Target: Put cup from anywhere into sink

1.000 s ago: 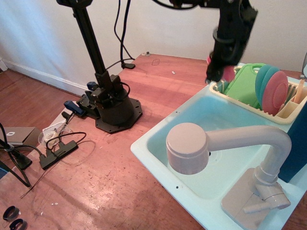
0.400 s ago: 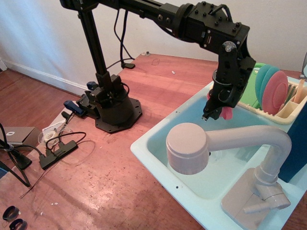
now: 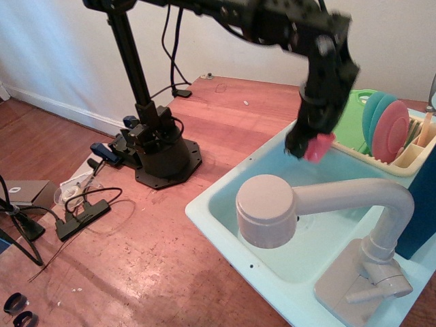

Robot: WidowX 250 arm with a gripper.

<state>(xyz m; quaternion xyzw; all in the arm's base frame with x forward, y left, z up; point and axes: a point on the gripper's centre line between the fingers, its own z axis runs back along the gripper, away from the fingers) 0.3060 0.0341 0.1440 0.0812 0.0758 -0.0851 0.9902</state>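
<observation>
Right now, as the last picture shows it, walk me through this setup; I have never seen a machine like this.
The black jointed thing is a robot arm, bolted to a round base on a wooden tabletop. One fixed camera looks down at the table from the front. At the arm's tip is its pincer, closed on a small pink cup. The picture is blurred there, so how exactly the cup sits in it is unclear. The cup is in the air above the far end of the pale blue toy sink, not yet set down. The grey faucet arches over the basin. Behind the sink stands a cream dish rack holding a pink plate, a teal plate and a green board. Cables lie at the left.
</observation>
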